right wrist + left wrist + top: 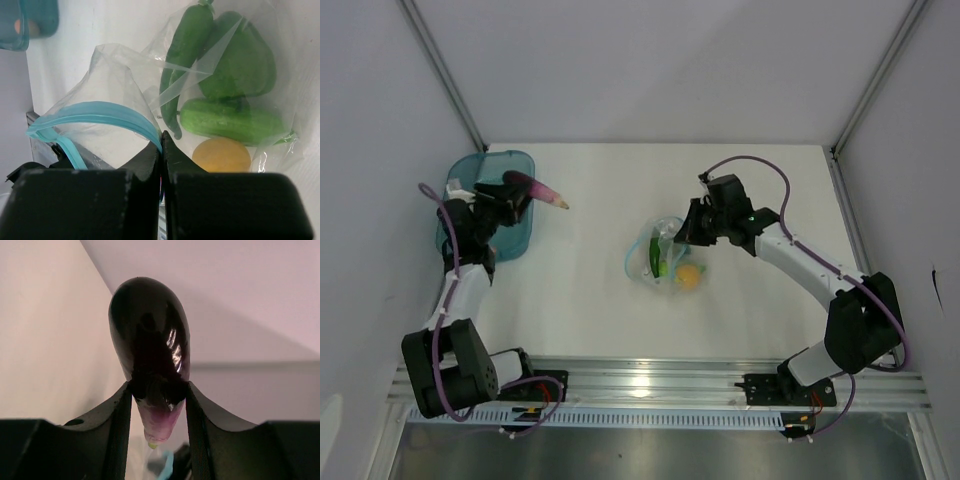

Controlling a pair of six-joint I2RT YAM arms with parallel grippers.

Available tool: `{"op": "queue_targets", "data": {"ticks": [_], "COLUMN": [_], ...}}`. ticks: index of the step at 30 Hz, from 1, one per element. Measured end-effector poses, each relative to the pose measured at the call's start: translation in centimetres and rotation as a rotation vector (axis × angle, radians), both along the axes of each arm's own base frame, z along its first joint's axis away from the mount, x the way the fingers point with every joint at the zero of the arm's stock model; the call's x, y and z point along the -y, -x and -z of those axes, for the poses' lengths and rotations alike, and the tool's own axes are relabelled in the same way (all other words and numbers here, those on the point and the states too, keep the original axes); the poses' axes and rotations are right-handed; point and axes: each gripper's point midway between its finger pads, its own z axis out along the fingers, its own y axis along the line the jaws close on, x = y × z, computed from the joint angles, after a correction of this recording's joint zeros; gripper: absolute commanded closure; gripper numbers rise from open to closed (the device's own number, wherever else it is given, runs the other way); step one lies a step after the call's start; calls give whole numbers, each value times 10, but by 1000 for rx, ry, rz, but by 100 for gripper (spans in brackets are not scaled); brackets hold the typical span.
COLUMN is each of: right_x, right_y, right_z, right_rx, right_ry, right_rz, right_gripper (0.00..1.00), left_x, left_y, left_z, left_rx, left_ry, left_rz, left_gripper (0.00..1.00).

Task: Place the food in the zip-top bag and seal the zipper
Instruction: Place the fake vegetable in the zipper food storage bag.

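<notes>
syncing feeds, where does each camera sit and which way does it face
Top external: above and behind the arms, looking down on the white table; both arms show.
Left wrist: on the left arm, facing the walls; the left end effector grips a glossy purple toy eggplant.
Right wrist: on the right arm, looking down; the right end effector pinches the light blue zipper strip of the clear floppy zip-top bag.
Shared: top and right wrist show that bag and a translucent teal tub.
</notes>
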Motion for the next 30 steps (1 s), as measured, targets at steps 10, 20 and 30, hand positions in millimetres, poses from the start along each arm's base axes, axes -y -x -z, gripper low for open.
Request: {"op": "queue_targets", "data": {"ticks": [10,20,30], "right_x": [-5,-11,-18], "right_y": [-14,-21,-21], "right_z": [-30,-40,-48], "right_rx": [68,76,131], "right_ry": [19,30,85], "right_rz": [22,27,29], "right_gripper": [100,100,100], "left_x": [136,200,247], "left_y": [60,137,139], "left_z": [-29,-41,-20], "left_rx": [258,463,255], "left_ry": [-82,-209,-221], "left_rz": [602,928,1137], "left_gripper": [100,99,99]}}
